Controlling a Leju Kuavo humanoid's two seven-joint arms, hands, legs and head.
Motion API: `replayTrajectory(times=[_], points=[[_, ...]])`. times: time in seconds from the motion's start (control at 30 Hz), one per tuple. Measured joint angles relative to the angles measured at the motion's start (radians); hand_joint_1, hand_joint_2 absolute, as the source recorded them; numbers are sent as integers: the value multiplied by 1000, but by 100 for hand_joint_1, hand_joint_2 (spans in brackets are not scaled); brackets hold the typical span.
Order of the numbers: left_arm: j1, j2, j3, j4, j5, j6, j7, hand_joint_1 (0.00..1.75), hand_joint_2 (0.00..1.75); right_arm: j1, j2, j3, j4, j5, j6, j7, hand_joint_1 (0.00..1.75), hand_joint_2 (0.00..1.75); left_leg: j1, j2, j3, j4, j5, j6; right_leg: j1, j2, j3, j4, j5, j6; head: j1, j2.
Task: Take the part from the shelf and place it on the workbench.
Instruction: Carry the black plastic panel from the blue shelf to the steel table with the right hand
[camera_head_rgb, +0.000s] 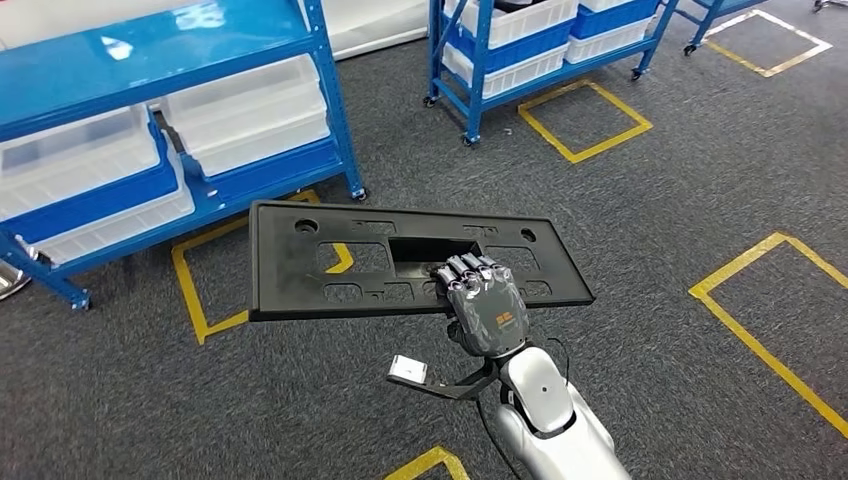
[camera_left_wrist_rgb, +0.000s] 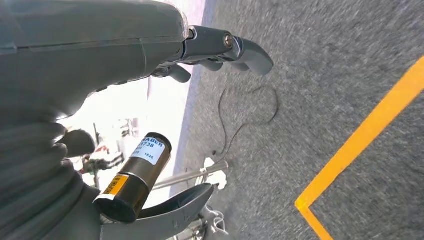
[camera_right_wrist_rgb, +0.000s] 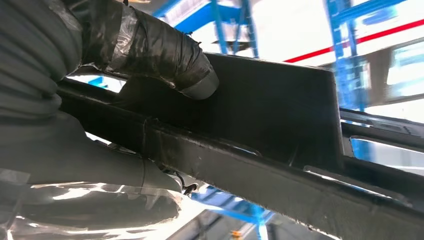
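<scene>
Transport step, as I read it: my right hand (camera_head_rgb: 487, 305) grips the part (camera_head_rgb: 400, 262), a flat black panel, by its near edge, fingers over the top and thumb (camera_right_wrist_rgb: 165, 55) underneath, holding it roughly level above the carpet, off the shelf (camera_head_rgb: 150, 120). Left hand (camera_left_wrist_rgb: 150, 45) hangs toward the floor with nothing in it, fingers loosely curved and apart. No workbench in sight, so next I'd turn to find it; the shelf's white bins (camera_head_rgb: 245, 115) look empty from here.

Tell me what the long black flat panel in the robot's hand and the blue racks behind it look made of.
Long black flat panel: probably moulded plastic, matte, with cut-out slots and holes. Blue racks: likely painted metal, glossy with light reflections. The right hand grips the panel's near edge.
</scene>
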Motion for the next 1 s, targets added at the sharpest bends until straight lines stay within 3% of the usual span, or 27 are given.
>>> replayTrajectory(times=[0.03,0.07,0.1,0.13,0.17,0.2,0.27,0.33,0.4,0.47,0.53,0.57,0.63,0.67,0.7,0.77,0.83,0.9,0.93,1.0], points=[[2,1,2,0,-1,0,1,0,175,-2,1,1,2,2,0,2,175,175,1,-24,-26,62,-35,-3,0,12,-2,0,2,-3,0,0],[4,1,4,0,-2,0,1,0,175,-3,3,1,5,5,0,3,175,175,1,-34,-55,128,-65,-4,0,24,-4,1,3,-5,0,0],[5,2,6,0,-2,0,2,0,175,-3,3,2,9,5,-1,3,175,175,1,-37,-77,177,-79,-5,0,37,-6,3,4,-5,0,0],[6,2,7,0,-3,0,2,0,175,-2,3,2,12,5,-1,4,175,175,2,-38,-85,194,-73,-6,0,51,-7,7,4,-5,0,0],[6,2,7,0,-3,0,2,0,175,-2,3,2,15,5,-1,4,175,175,3,-40,-75,171,-48,-6,-1,66,-9,11,4,-5,0,0],[7,3,7,0,-3,0,2,0,175,-2,3,2,17,5,-1,4,175,175,5,-47,-50,115,-10,-5,-2,80,-10,15,3,-4,0,0],[7,4,8,0,-3,0,2,0,175,-4,4,2,18,5,-1,4,175,175,9,-87,7,-10,42,0,-2,105,-14,24,2,3,0,0],[6,6,8,0,-4,1,2,0,175,-5,5,2,19,7,-1,5,175,175,9,-113,28,-60,48,6,-4,127,-25,27,7,18,0,0],[2,6,9,0,-9,2,1,0,175,-6,5,2,20,31,-2,18,175,175,8,-96,27,-66,54,16,-6,147,-34,24,16,34,0,0],[-1,6,11,-1,-18,2,-2,0,175,-8,1,2,21,100,-6,57,175,175,11,-71,28,-76,64,32,-3,120,-48,46,0,44,3,0],[0,5,14,-1,-32,0,-2,0,175,-18,-15,16,21,169,-10,139,175,175,8,-47,26,-81,70,43,-1,59,-92,141,-58,50,8,0],[1,4,15,-1,-40,-1,1,0,175,-22,-32,30,20,187,-12,185,175,175,6,-34,25,-81,70,46,-3,39,-121,208,-90,52,10,0],[2,-1,17,-1,-54,-2,11,0,175,-22,-81,62,12,198,-19,253,175,175,4,-12,22,-78,69,48,-7,26,-153,290,-113,57,10,0],[2,-5,19,-1,-59,0,16,0,175,-16,-112,74,3,199,-22,266,175,175,3,-1,22,-77,68,49,-9,22,-141,275,-98,58,11,0],[2,-11,22,-1,-63,3,19,0,175,-10,-143,83,-6,199,-23,275,175,175,3,8,22,-75,67,48,-9,14,-111,225,-70,57,11,0],[3,-22,28,-1,-68,9,22,0,175,-6,-198,101,-24,199,-22,291,175,175,-1,28,23,-70,62,43,-2,-31,-36,89,-22,48,11,0],[3,-30,35,-1,-73,13,22,0,175,-23,-239,131,-33,199,-17,323,175,175,-6,52,23,-68,57,35,9,-55,-8,23,-9,38,10,0],[-2,-37,39,-1,-77,13,20,0,175,-56,-272,183,-36,200,-2,383,175,175,-9,77,27,-69,54,27,11,-32,-12,17,-5,29,10,0],[-6,-39,41,-1,-79,13,19,0,175,-76,-288,216,-36,200,9,418,175,175,-7,72,27,-65,49,21,8,-20,-12,13,-1,24,10,0],[-9,-43,44,-1,-83,14,17,0,175,-121,-310,279,-33,200,30,472,175,175,-3,25,8,-16,12,12,1,2,-11,5,8,12,10,0]])
